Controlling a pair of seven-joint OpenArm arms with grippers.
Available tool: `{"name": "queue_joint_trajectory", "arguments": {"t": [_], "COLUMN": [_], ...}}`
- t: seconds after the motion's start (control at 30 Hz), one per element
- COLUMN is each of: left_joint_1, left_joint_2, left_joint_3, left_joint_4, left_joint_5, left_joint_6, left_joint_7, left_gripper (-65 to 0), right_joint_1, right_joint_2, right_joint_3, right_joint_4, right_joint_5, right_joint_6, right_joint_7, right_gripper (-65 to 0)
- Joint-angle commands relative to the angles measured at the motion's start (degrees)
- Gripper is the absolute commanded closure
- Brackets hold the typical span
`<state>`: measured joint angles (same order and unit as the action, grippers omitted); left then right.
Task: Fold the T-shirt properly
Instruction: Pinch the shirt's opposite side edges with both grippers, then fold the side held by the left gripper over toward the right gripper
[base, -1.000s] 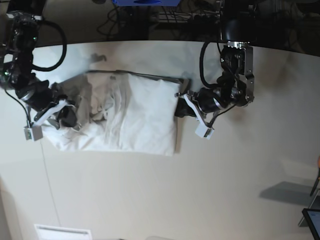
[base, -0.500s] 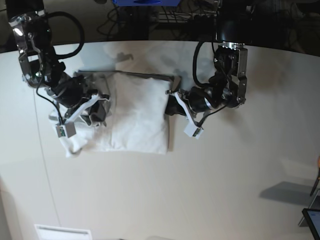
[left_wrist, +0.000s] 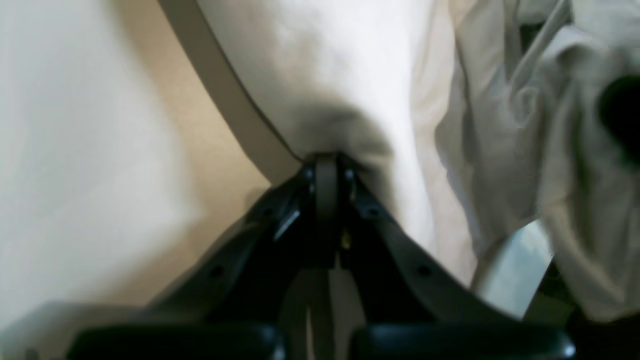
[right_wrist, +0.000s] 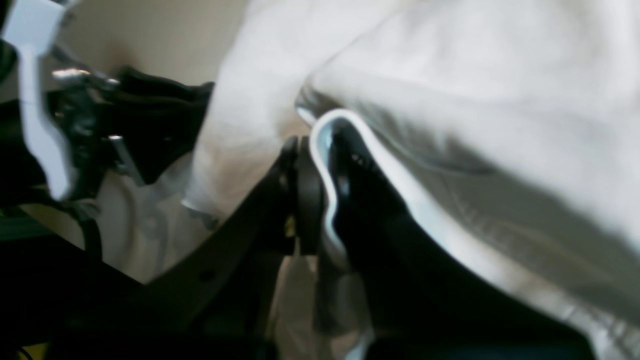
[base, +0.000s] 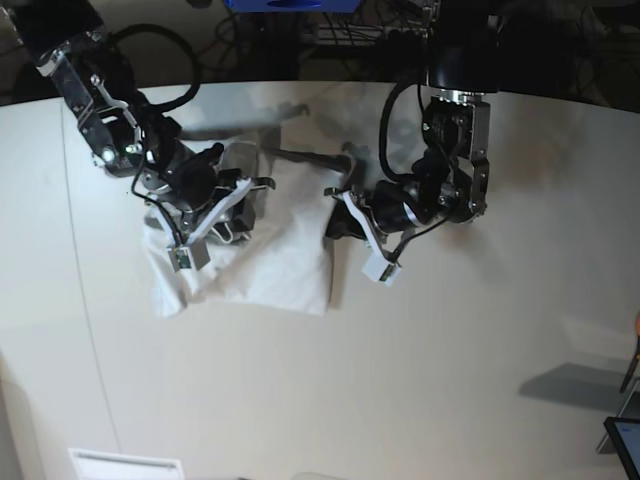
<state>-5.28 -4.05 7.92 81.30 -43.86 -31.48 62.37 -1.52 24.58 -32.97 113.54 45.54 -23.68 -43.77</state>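
Observation:
The white T-shirt (base: 285, 262) lies bunched on the pale table (base: 450, 370), its left part lifted and doubled toward the right. My right gripper (base: 240, 202), on the base view's left, hovers over the cloth, shut on a fold of it; in the right wrist view the T-shirt (right_wrist: 450, 65) curls between the fingertips of that gripper (right_wrist: 314, 150). My left gripper (base: 334, 224) is at the shirt's right edge. In the left wrist view this gripper (left_wrist: 327, 167) is shut on the hem of the T-shirt (left_wrist: 340, 60).
The table's curved back edge (base: 560, 97) borders dark cables and a blue object (base: 290, 5). A white label (base: 125, 465) sits at the front left. A screen corner (base: 625, 440) shows at the far right. The left arm's white tag (right_wrist: 35, 100) appears in the right wrist view.
My right gripper has swept rightward, carrying the shirt's left side over the middle. The left gripper has shifted slightly left, and the shirt has grown narrower.

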Motion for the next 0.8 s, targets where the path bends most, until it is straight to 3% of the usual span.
{"name": "queue_joint_trajectory", "arguments": {"t": [0.0,0.37,0.5,0.77], "left_joint_1": [-0.9,-0.7,-0.5,-0.7], "left_joint_2": [0.5,0.6,0.8,-0.4], "left_joint_3": [0.1,4.0,4.4,3.9], "left_joint_4": [0.9,0.9,0.9,1.2], "left_joint_5": [-1.7,-1.9,-1.9,-2.0], "left_joint_6": [-0.4,-0.4,-0.4,-0.4], "left_joint_7": [-0.4,-0.4,-0.4,-0.4], "left_gripper": [0.0,0.0,0.0,0.0], "right_joint_1": [0.9,2.6,4.3,4.7], "right_joint_2": [0.1,-1.2,-4.1,-4.8], "right_joint_3": [-0.3,-1.0,-1.0,-1.1], "right_joint_4": [1.1,1.1,0.8,0.6], "right_joint_5": [0.3,0.3,0.1,0.0], "right_joint_6": [0.5,0.3,0.3,0.3], "right_joint_7": [0.9,0.6,-4.1,-5.6], "right_gripper": [-0.1,-0.1,-0.1,-0.3]}}
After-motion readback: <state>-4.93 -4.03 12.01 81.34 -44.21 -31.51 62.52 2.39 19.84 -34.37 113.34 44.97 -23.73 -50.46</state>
